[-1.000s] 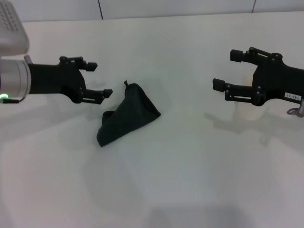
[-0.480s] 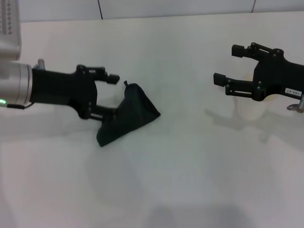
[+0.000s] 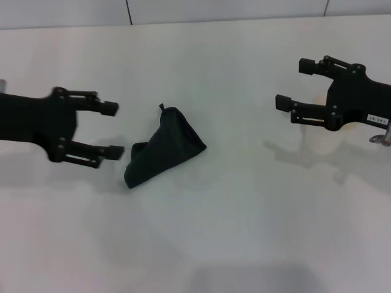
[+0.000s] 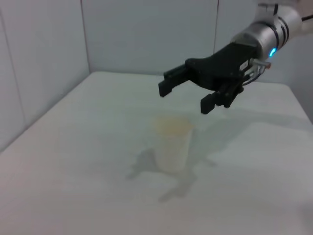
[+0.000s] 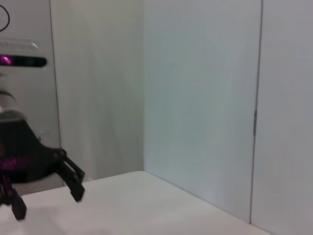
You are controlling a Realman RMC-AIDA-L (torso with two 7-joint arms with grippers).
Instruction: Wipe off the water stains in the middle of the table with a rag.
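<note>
The dark green rag (image 3: 162, 147) lay crumpled in a heap on the white table (image 3: 232, 220), its small loop tag sticking up at the far end. The left gripper (image 3: 113, 130) hung just beside it on the robot's left, fingers spread wide and holding nothing, not touching the cloth. Well off to the right, the right gripper (image 3: 295, 84) hovered with its fingers also parted and empty, above a pale paper cup (image 4: 171, 145). No orange blotch could be made out on the tabletop.
</note>
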